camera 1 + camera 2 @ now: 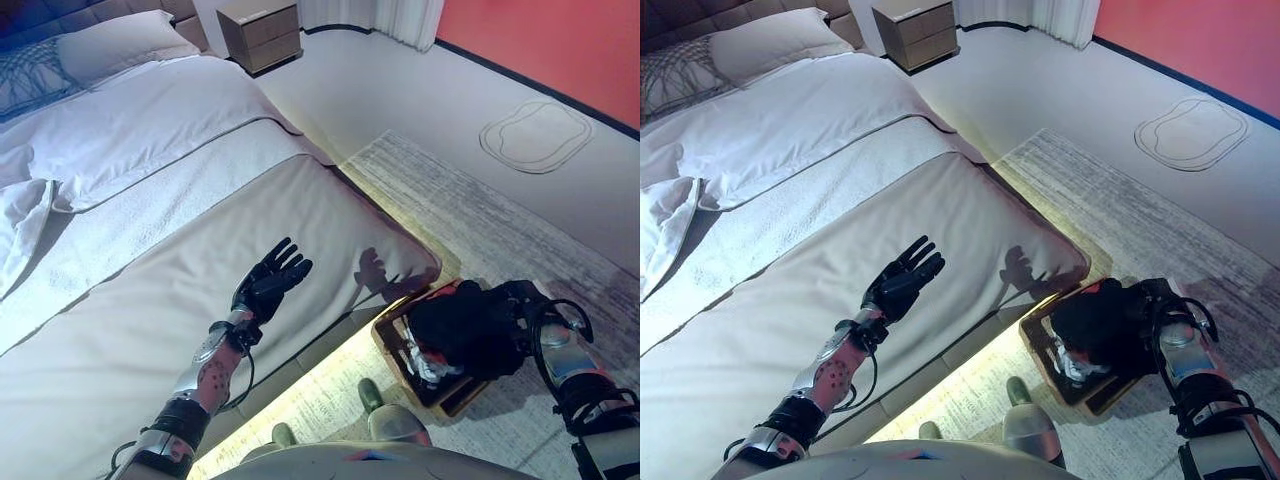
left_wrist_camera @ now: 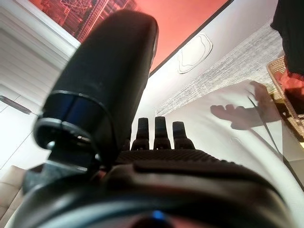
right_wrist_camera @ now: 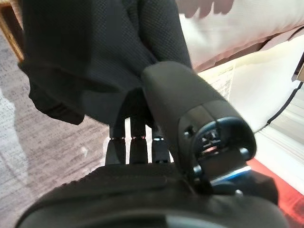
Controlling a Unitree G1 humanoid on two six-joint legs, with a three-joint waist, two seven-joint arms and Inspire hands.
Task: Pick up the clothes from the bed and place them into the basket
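The left robot hand (image 1: 270,280) is hovering above the foot of the bed (image 1: 150,300) with its fingers (image 2: 161,130) straight and spread, holding nothing and casting a hand-shaped shadow near the mattress corner. The right robot hand (image 3: 142,142) is reaching over the basket (image 1: 400,365), a wooden-framed one standing on the rug (image 1: 500,220) just beside the bed's corner. In its wrist view, the thumb and fingers are pinching a fold of a black garment (image 3: 95,52), which is hanging down in front of them; in the head views that dark cloth (image 1: 1105,325) is bulging over the basket and hiding most of the hand. Under it, white and red clothes (image 1: 425,365) are lying in the basket. Up the bed, a white crumpled sheet (image 1: 25,225) is lying at the left edge, with a pillow (image 1: 115,45) at the head. A wooden nightstand (image 1: 262,32) is standing beyond the bed, near a white curtain (image 1: 385,18), and a red wall (image 1: 550,45) is running along the floor.
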